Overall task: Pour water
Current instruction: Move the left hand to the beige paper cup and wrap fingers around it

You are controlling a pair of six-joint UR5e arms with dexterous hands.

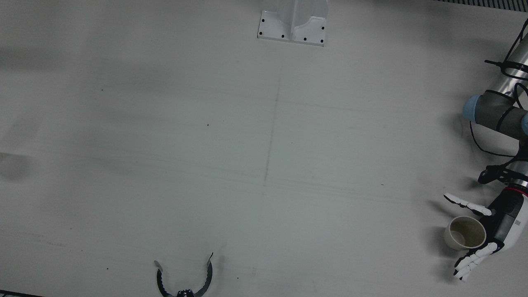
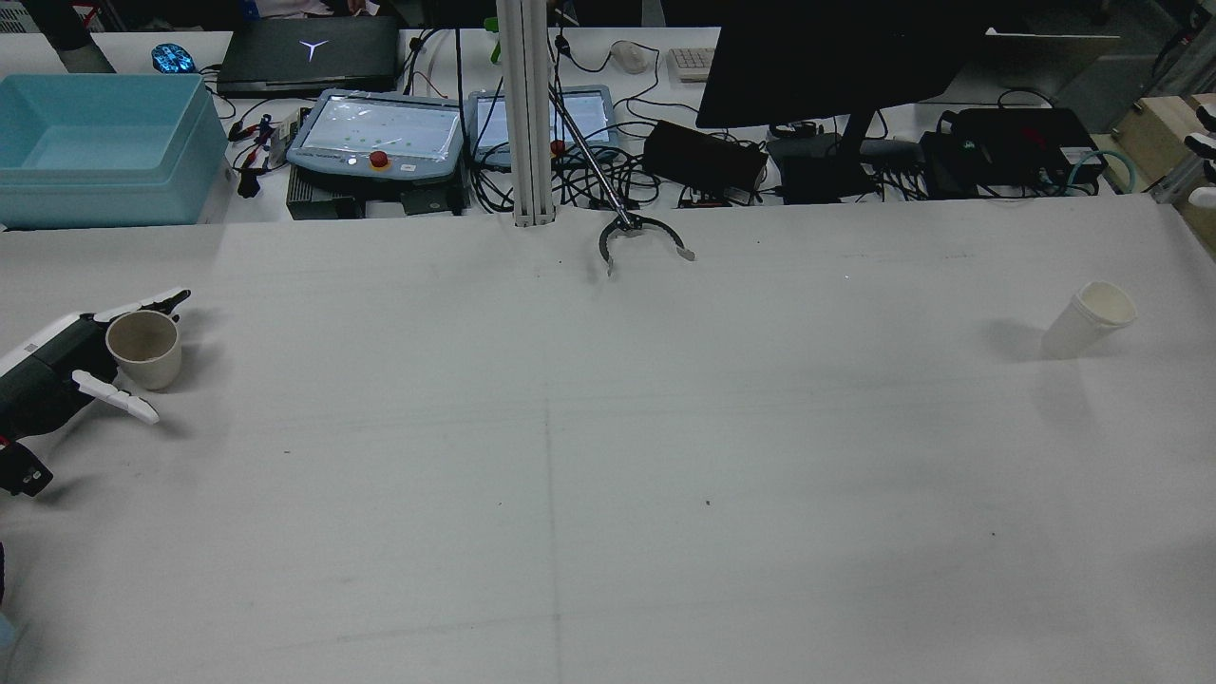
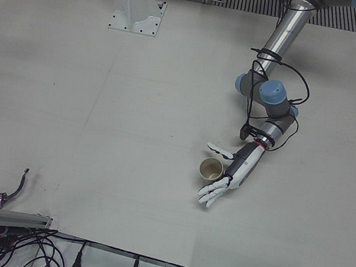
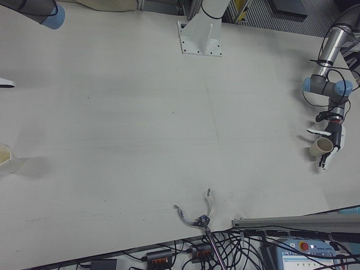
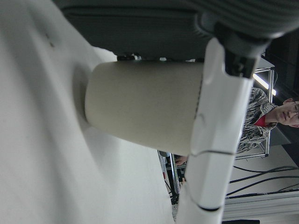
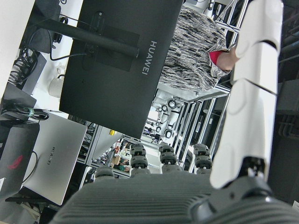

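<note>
The tan cup [image 2: 145, 348] stood upright on the table [image 2: 608, 456] at its far left edge in the rear view, mouth open to the ceiling and, as far as the front view showed, dry inside. The left hand [image 2: 66, 366] lay beside it with the palm toward the cup's wall and its fingers [image 2: 116, 395] spread, one white finger running past the near side of the cup and the others past the far side. The cup sat in that gap. The left hand view showed a finger lying across the cup's wall, but whether the hand was gripping could not be told; in the other views the fingers reached straight out past the cup and did not curl around it.

A second cup, the white cup [image 2: 1089, 319], stood well apart at the right side of the table in the rear view, upright with its mouth up; the right-front view caught only its edge at the left border. The right hand [image 2: 1203, 157] showed only as a few white fingertips at the right border of the rear view, above the table's far right corner. Its own camera showed 1 straight white finger and the tips of others beside a monitor [image 6: 122, 65]. That hand was spread open.

A black claw tool [image 2: 638, 239] lay at the far middle edge of the table.
</note>
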